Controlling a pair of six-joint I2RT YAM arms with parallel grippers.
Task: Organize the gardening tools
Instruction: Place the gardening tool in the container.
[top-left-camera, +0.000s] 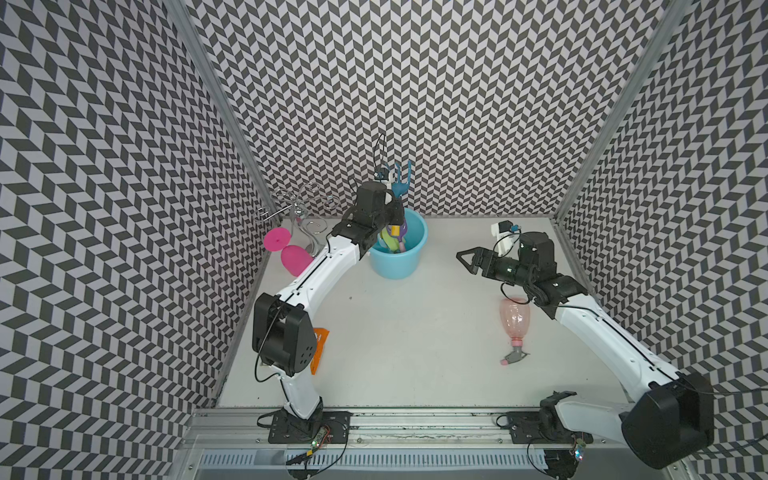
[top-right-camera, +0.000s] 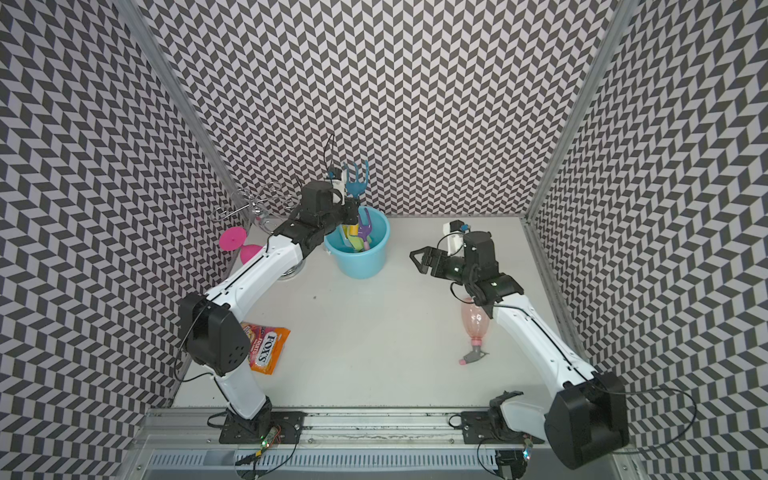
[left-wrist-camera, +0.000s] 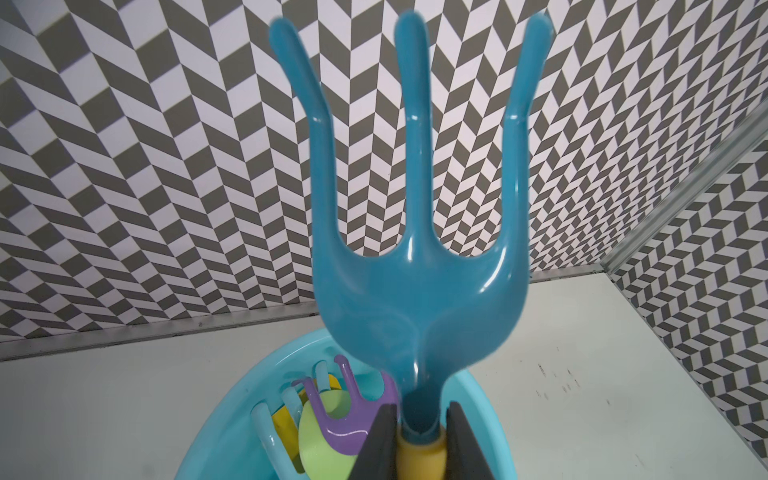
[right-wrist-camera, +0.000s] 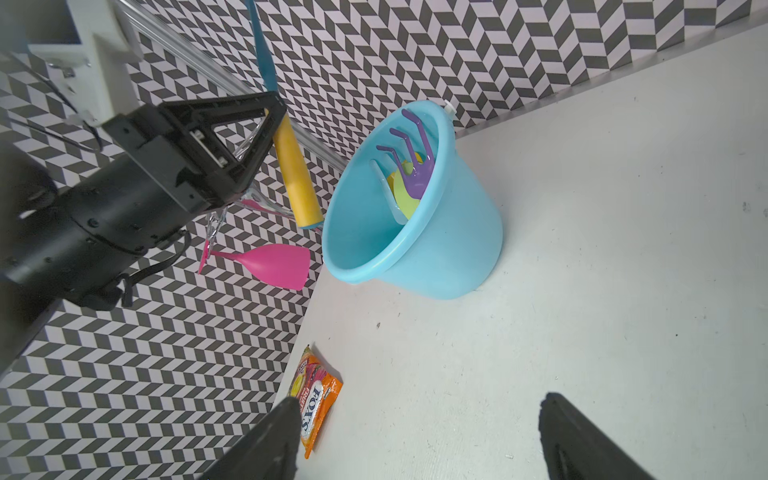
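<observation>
1. The likeliest slip, as I judge it, is a bad drop. The blue fork (left-wrist-camera: 415, 299) hangs tines up over the middle of the pale blue bucket (top-left-camera: 399, 266). The lower end of its yellow handle (right-wrist-camera: 295, 166) sits close to the height of the rim. I cannot tell whether that end is fully inside the mouth. If it is let go off-centre, it could strike the rim and fall to the surface (top-left-camera: 415, 353), or nudge the light bucket.
2. The bucket already holds a purple fork (right-wrist-camera: 415, 174) and other tools standing on end. The handle could land on them and stay propped up instead of sliding down.
3. The pink spray bottle (top-left-camera: 515, 320) lies on its side at the right, partly under the right arm. A low sweep of that arm could roll it away.
4. The left pincer (left-wrist-camera: 419, 415) is nearly closed, clamping the fork at the top of the yellow handle, just below the blue neck.
5. The right pincer (right-wrist-camera: 417, 399) is spread wide and empty. It hovers above the bare surface to the right of the bucket, touching nothing.
</observation>
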